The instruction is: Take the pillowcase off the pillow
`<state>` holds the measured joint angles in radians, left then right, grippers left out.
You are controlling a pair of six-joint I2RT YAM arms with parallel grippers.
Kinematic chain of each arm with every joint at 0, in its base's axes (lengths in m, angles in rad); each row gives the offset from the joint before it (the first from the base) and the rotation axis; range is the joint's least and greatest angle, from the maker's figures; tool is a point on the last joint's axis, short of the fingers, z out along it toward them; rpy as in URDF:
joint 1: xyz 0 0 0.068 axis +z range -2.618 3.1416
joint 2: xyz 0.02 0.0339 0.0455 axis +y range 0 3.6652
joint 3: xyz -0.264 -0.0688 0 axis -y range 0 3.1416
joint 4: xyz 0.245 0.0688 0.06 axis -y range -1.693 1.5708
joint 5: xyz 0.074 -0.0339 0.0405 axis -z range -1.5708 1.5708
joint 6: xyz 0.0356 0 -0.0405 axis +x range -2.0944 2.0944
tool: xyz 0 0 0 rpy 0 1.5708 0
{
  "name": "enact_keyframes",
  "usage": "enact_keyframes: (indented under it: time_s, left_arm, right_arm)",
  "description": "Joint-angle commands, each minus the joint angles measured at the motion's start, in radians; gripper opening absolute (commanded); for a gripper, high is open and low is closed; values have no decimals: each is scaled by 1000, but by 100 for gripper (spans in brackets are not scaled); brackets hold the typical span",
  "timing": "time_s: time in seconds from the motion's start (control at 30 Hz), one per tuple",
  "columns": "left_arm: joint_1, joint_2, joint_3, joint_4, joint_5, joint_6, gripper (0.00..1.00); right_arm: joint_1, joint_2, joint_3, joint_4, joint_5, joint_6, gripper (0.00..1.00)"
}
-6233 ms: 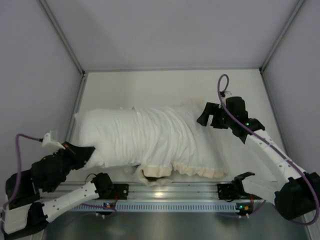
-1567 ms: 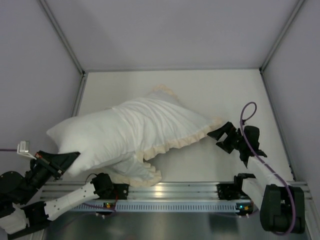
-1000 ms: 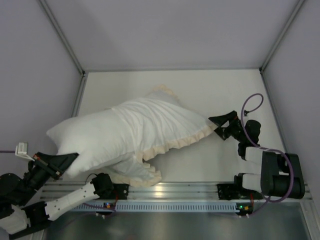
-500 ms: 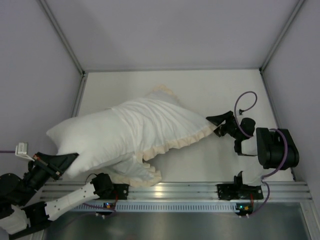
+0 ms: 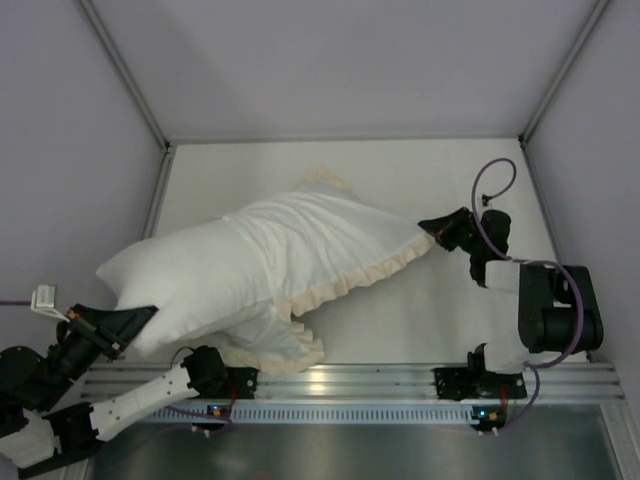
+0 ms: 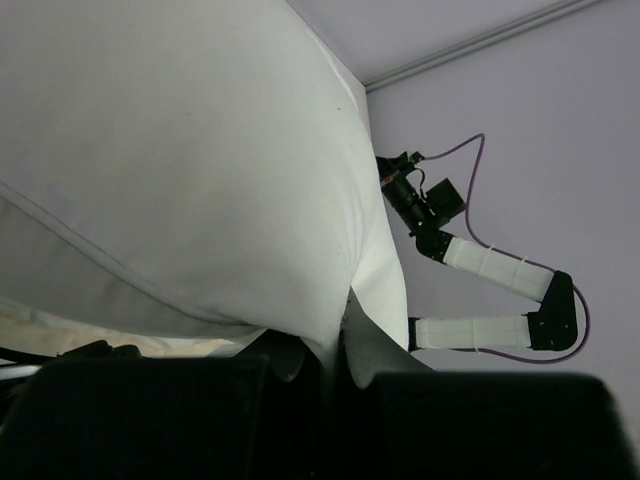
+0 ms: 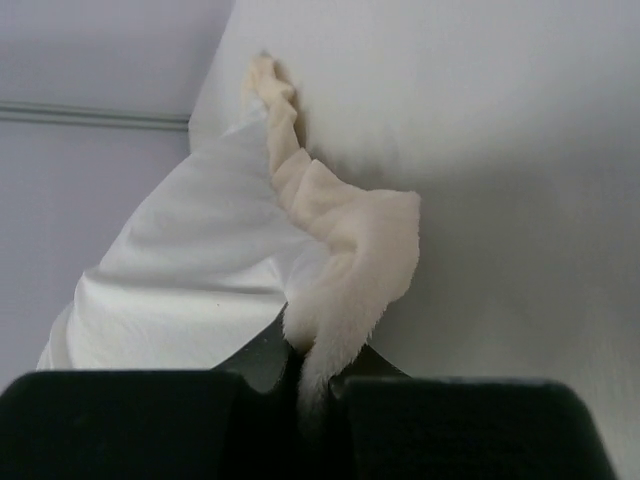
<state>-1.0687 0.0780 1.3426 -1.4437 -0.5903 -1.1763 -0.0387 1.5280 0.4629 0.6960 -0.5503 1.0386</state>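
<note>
- Right wrist: right jaws clamped on the cream frill [image 7: 345, 250] at the pillowcase [image 7: 180, 270] corner. Half a second back they stood wide, just beside it.
- Left wrist: left jaws narrow, pinching a corner of the pillow [image 6: 180, 150].
- Top view: pillow sticks out at near left, its right part sleeved in the pillowcase, on the counter [image 5: 450, 320].
- Judgement: both ends anchored, so pulling apart should slide the cover off.
- Earliest frame: bundle lay square across the counter, now slanted toward near left.
</note>
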Motion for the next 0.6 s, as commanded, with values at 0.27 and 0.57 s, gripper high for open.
enact_keyframes:
  time_s: [0.27, 0.57]
  left_arm:
    - [-2, -20, 46, -55, -13, -22, 0]
    - [-2, -17, 82, -64, -2, -19, 0]
  right_arm:
    - [-243, -132, 351, -340, 197, -172, 0]
    - [-314, -42, 649, -406, 341, -248, 0]
